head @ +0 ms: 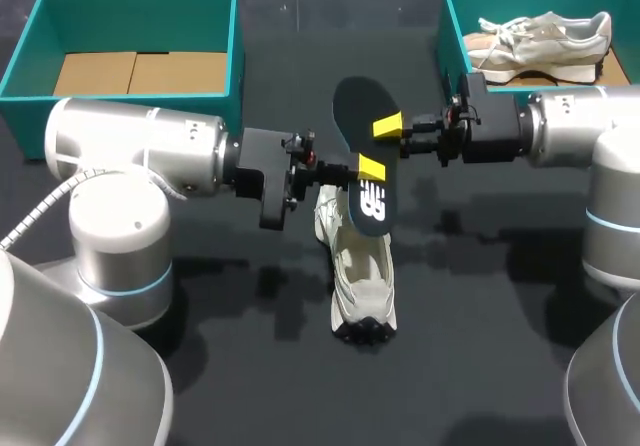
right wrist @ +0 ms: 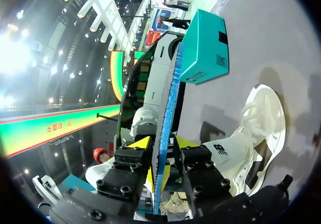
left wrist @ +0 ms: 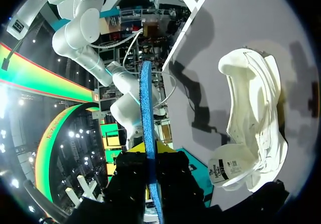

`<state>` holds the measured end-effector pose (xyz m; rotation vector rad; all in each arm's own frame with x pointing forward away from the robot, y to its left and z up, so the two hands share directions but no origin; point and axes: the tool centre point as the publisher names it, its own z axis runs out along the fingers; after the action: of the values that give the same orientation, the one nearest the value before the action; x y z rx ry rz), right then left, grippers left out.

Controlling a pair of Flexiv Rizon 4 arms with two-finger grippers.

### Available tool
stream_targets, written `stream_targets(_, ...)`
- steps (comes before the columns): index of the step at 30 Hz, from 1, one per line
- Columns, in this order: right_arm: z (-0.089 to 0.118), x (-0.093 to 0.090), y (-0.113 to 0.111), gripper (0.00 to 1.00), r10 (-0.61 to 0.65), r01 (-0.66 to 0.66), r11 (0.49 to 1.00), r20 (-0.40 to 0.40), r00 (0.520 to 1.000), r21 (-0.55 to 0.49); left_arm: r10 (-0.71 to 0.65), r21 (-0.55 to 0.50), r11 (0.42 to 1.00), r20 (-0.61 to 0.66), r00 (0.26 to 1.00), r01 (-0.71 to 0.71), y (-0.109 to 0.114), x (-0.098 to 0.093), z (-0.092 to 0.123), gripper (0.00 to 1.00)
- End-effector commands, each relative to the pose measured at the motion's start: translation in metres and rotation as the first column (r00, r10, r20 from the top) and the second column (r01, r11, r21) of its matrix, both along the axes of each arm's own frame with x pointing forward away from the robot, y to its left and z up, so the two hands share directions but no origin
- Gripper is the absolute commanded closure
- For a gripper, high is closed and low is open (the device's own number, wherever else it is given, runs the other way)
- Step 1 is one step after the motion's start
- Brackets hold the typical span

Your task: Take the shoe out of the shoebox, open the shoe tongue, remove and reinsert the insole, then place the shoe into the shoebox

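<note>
A black insole point(head: 358, 106) with a blue underside hangs in the air above a white shoe point(head: 362, 276) lying mid-table. My left gripper point(head: 370, 171) is shut on the insole's lower half; in the left wrist view the insole point(left wrist: 145, 98) stands edge-on, pinched in that gripper point(left wrist: 150, 156), with the shoe point(left wrist: 256, 123) off to one side, its tongue pulled open. My right gripper point(head: 388, 126) comes in from the opposite side, higher up the insole. The right wrist view has the insole point(right wrist: 168, 98) between that gripper's point(right wrist: 163, 146) fingers, which stand close with a slim gap on one side.
A teal shoebox point(head: 450, 26) at the back right holds a second pale shoe point(head: 540, 36). Another teal box point(head: 237, 56) at the back left holds only brown cardboard. Both arms cross the table's middle at about the same height.
</note>
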<state>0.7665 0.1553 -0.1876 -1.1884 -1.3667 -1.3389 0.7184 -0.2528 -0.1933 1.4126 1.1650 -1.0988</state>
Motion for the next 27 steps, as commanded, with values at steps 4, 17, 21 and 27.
stream_targets(4, -0.001, -0.001, 0.001, 1.00, -0.005, 0.005, 1.000, -0.001, 1.000, -0.001, 0.011, 0.006, 1.000, 0.007, 1.000, -0.011, -0.005, 0.000, -0.004, 1.00)
stream_targets(17, -0.002, -0.003, -0.004, 1.00, -0.008, 0.008, 1.000, -0.002, 1.000, 0.001, 0.023, 0.003, 1.000, -0.032, 0.999, -0.023, 0.016, -0.004, 0.001, 0.00)
stream_targets(21, -0.004, -0.005, -0.008, 1.00, -0.006, 0.006, 1.000, -0.009, 1.000, 0.003, 0.032, 0.020, 0.999, -0.058, 0.998, -0.031, 0.039, -0.005, 0.006, 0.00)
stream_targets(27, -0.009, -0.008, -0.013, 1.00, -0.005, 0.005, 1.000, -0.029, 1.000, -0.006, 0.057, 0.039, 0.998, -0.094, 0.994, -0.053, 0.071, 0.000, 0.015, 0.00)
